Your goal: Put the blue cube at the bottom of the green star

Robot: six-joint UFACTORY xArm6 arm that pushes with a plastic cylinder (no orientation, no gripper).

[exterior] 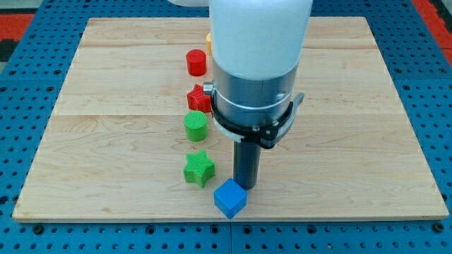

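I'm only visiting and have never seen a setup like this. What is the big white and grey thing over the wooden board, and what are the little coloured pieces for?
That is a robot arm seen from a single camera; where the camera sits is not recorded. The arm has no hand, only a dark rod, and nothing is held. My tip slides over the wooden board and nudges blocks. It now sits just behind the blue cube, not on top of it. To the view's left is the green star. Above that come a green cylinder, a red block partly hidden by the arm, and a red cylinder. A yellow block peeks out behind the arm.
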